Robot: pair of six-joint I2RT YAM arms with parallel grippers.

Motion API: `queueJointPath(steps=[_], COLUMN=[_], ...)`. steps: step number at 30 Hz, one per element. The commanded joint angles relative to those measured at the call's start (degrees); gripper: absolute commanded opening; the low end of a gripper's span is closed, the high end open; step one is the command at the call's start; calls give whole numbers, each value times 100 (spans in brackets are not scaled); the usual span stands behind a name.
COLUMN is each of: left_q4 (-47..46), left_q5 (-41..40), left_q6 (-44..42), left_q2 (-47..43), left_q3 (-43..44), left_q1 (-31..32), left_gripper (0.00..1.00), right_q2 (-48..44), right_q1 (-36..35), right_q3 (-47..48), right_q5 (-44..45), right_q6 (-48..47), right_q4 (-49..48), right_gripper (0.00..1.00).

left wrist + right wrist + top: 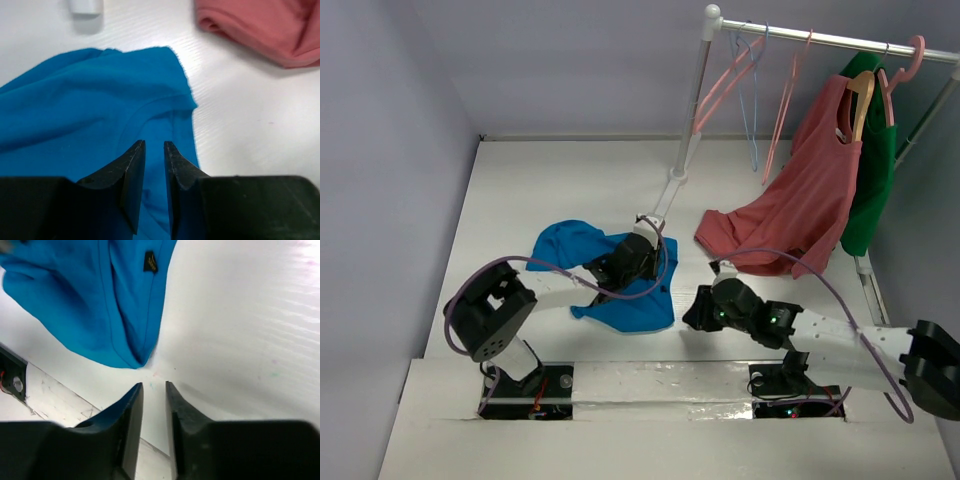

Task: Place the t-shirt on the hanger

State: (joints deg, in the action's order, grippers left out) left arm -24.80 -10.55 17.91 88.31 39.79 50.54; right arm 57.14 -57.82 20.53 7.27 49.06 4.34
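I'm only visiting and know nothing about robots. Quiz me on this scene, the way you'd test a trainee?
1. True or false: the blue t-shirt hangs from the rail.
2. What hangs on the wooden hanger? A: the salmon-red sleeveless top. B: the blue t-shirt. C: nothing.
3. Which is over the blue t-shirt: the left gripper or the right gripper?
Key: 1 false, it lies crumpled on the table; 2 A; 3 the left gripper.
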Motion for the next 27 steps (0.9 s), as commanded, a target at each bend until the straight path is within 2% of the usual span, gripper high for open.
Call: queueJointPath(steps=[1,5,13,19,23,27], left_q4=[-166,-78,-235,-262,-333,-254], left_q5=[-263,-632,-554,-440,-422,-413], left_q6=[-217,-481,-815,-956,-1000,-1079], left_q2=[291,608,1100,1504,1540,1601], left_q3=[187,485,714,916,951,1048], left_q1=[-18,-18,-18,-18,-18,-18], left_gripper=[19,19,18,22,29,30], right_q2=[-632,-871,-898,-810,-793,-696], right_q1=[-45,-45,-45,-45,-45,-45], right_q3=[231,249,-93,-111,-111,-146], right_q5=[582,671,381,363,346,293], right_q6=[-221,-292,-98,-116,-142,-142], right_q4=[655,779,208,164,111,32], right_gripper=[28,24,23,27,28,28])
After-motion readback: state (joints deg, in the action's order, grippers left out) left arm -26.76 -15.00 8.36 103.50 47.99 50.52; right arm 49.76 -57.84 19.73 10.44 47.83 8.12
